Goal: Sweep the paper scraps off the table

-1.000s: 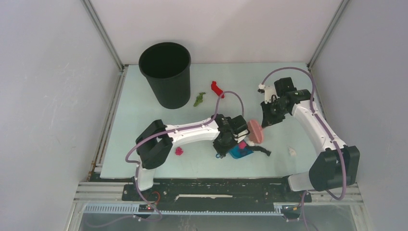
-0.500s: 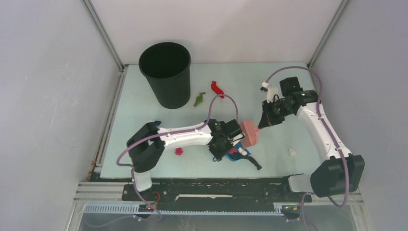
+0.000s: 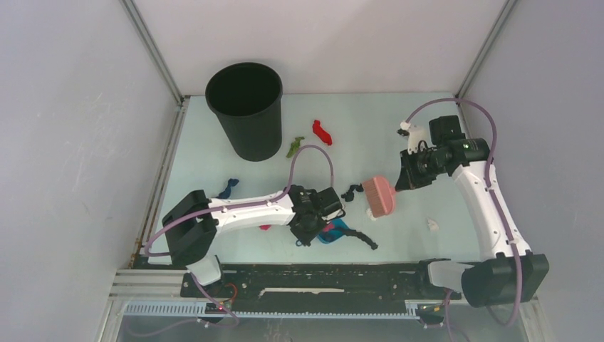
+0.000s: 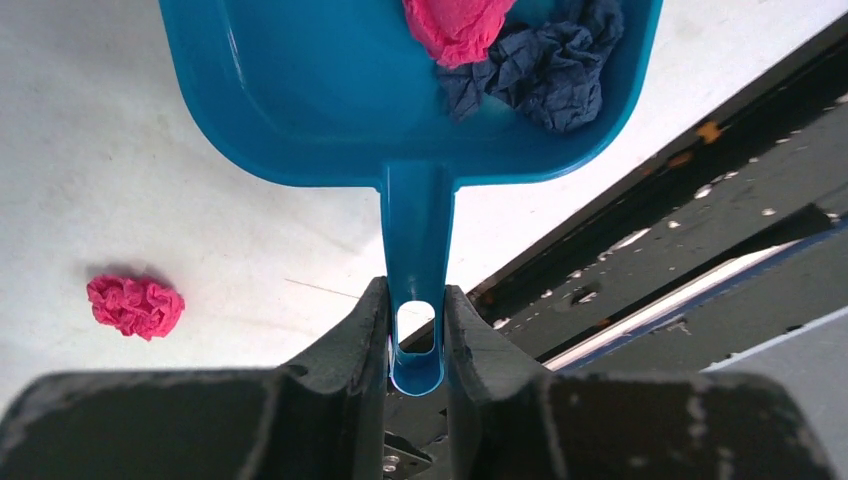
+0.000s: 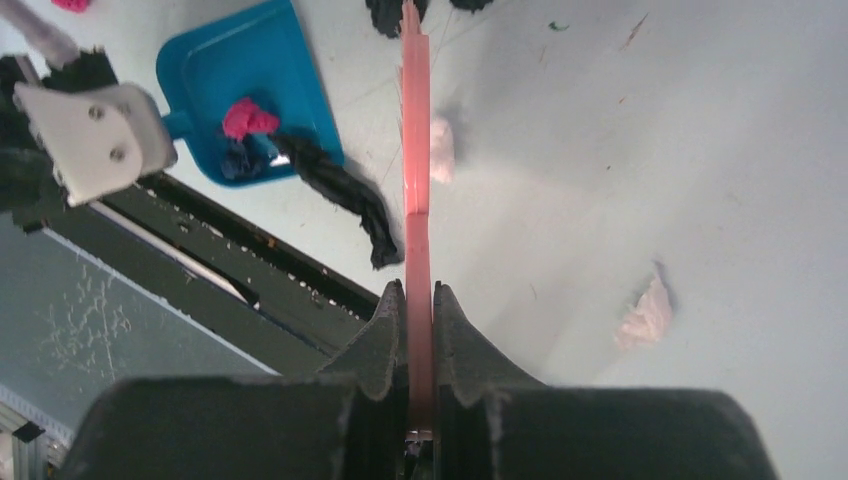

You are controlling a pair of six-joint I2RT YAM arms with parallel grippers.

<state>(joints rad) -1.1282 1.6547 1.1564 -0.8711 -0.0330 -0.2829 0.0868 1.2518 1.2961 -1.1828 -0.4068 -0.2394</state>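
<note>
My left gripper (image 3: 308, 231) is shut on the handle of the blue dustpan (image 4: 300, 90), near the table's (image 3: 214, 171) front edge. A magenta scrap (image 4: 455, 25) and a dark blue scrap (image 4: 545, 65) lie in the pan. My right gripper (image 3: 404, 178) is shut on the pink brush (image 3: 379, 196), held right of the pan. On the table lie a red scrap (image 3: 322, 132), a green scrap (image 3: 294, 147), a dark blue scrap (image 3: 228, 189), a magenta scrap (image 4: 135, 305), a black scrap (image 3: 351, 192) by the brush and a long black scrap (image 5: 345, 195) at the pan's mouth.
A tall black bin (image 3: 242, 107) stands at the back left. A pale pink bit (image 5: 645, 315) lies at the right and another (image 5: 440, 150) beside the brush. The black front rail (image 3: 320, 274) runs just in front of the pan.
My left arm has drawn the dustpan left and nearer the front edge. My right arm has carried the brush to the right, away from the pan. The dark blue scrap at the left has come into sight.
</note>
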